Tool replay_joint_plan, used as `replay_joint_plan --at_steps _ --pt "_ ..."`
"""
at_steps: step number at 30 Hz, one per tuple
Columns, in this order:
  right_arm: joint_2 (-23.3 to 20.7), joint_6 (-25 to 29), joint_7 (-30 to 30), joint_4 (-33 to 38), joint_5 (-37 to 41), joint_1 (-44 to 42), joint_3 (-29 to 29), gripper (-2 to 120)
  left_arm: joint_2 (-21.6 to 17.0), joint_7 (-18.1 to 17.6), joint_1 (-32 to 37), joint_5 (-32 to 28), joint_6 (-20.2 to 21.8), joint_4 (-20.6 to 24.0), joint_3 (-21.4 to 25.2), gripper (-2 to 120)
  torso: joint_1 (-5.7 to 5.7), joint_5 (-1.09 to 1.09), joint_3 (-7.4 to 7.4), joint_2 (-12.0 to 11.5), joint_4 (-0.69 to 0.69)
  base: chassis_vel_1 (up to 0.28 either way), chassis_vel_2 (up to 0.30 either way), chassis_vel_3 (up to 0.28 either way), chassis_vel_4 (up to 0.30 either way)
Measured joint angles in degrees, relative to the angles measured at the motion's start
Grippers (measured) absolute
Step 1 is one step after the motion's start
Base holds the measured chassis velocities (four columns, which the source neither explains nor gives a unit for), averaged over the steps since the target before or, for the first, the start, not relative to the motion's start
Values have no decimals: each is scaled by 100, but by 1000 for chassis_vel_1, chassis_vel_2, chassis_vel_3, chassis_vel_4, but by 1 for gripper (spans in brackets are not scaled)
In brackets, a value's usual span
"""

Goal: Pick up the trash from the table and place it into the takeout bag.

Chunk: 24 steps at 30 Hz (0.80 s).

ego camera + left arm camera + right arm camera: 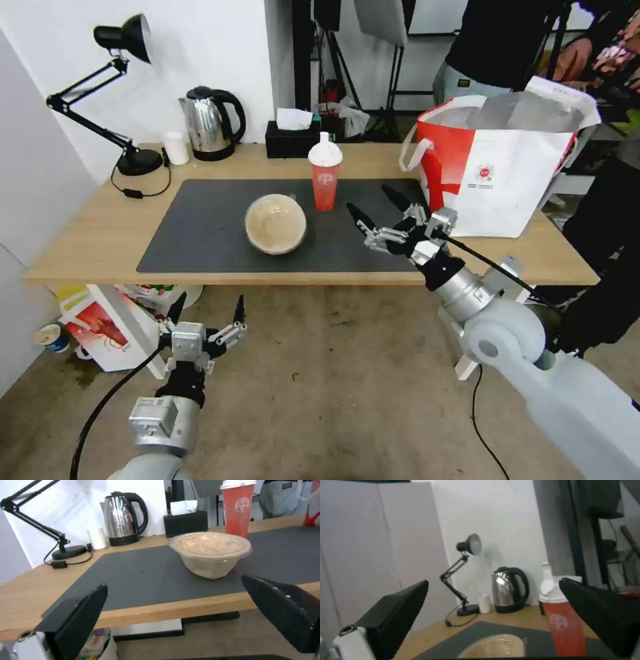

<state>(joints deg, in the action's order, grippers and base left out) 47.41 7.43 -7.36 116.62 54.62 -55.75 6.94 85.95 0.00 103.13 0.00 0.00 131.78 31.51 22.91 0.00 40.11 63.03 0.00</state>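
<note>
**Red cup approached, nothing held**

Right gripper (381, 212) is held spread over the dark grey mat (200, 227), beside the translucent red cup with white spouted lid (325, 177) — the cup is best clasped mid-body, upright. Left gripper (208, 312) is parked low, fingers apart.

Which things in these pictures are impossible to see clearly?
- Inside of the takeout bag: head view, its own walls hide the contents.
- Contents of the domed bowl: the fogged lid blurs them in all views.
- Cup: right wrist view, a finger covers part of it.
- Bag logo: too small to read.
</note>
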Motion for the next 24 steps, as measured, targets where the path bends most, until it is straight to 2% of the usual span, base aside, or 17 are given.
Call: replay_joint_plan --at_steps 24 --pt "97 -352 532 -394 -93 213 -22 100 0 0 0 0 0 0 0 100 0 1 0 0 -1 0 0 0 0"
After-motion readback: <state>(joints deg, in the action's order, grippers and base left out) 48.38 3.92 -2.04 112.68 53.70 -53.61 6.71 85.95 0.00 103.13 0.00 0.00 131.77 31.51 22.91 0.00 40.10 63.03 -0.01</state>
